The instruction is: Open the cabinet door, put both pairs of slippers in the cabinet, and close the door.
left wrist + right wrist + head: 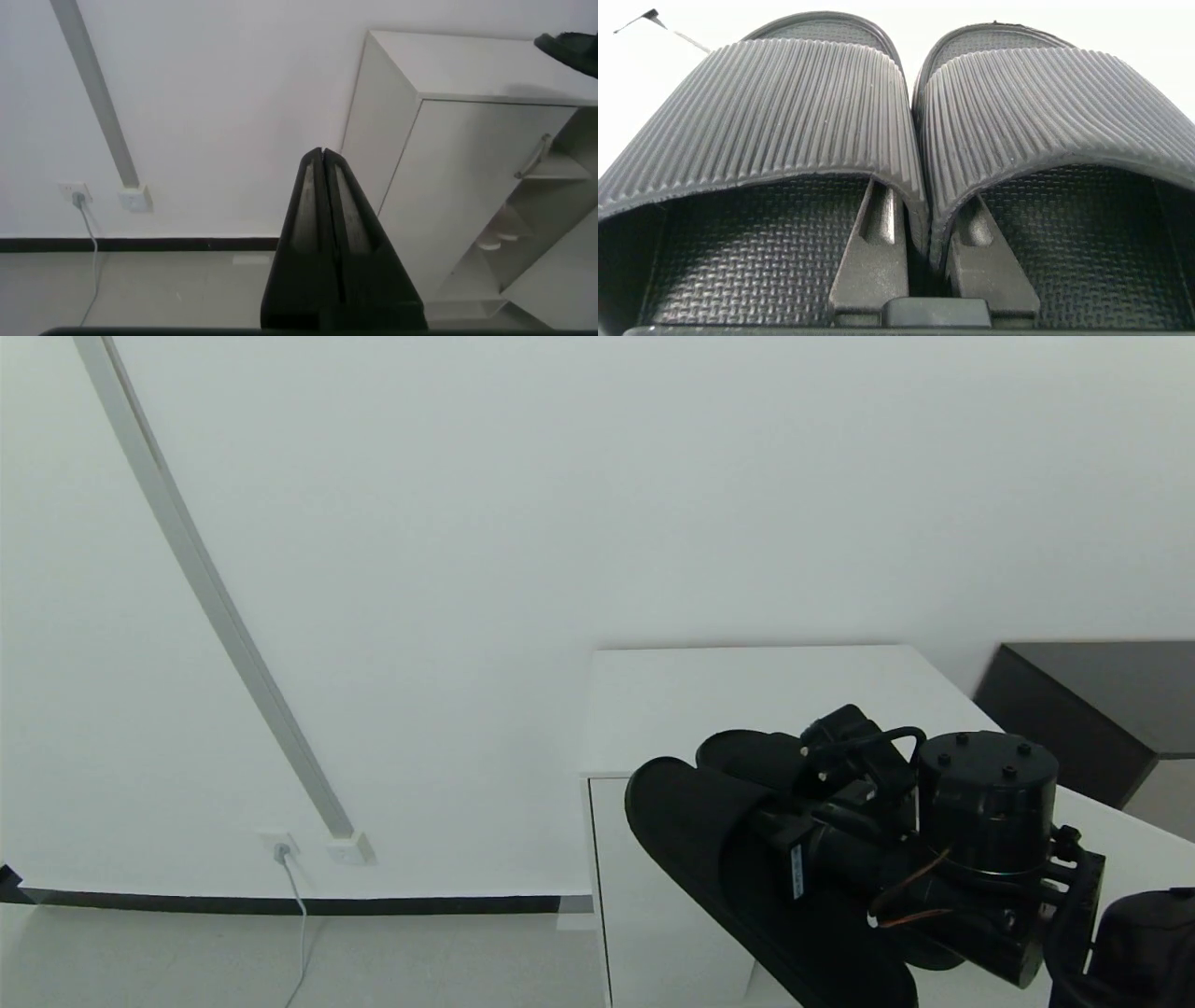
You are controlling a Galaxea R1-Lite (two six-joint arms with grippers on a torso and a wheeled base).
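— Nearest us are the black slippers [813, 121], side by side. Why hold them so?
— Our right jaws have one finger [868, 261] inside each, pinching the inner walls together, so we carry the pair as one
— And the cabinet [747, 700]?
— Just beyond and below those jaws, open, shelves [561, 168] showing; ready for loading, we judge. Our left jaws are pressed together on nothing
— Any writing?
— A white label [796, 873] behind the right jaws, too small for us to read
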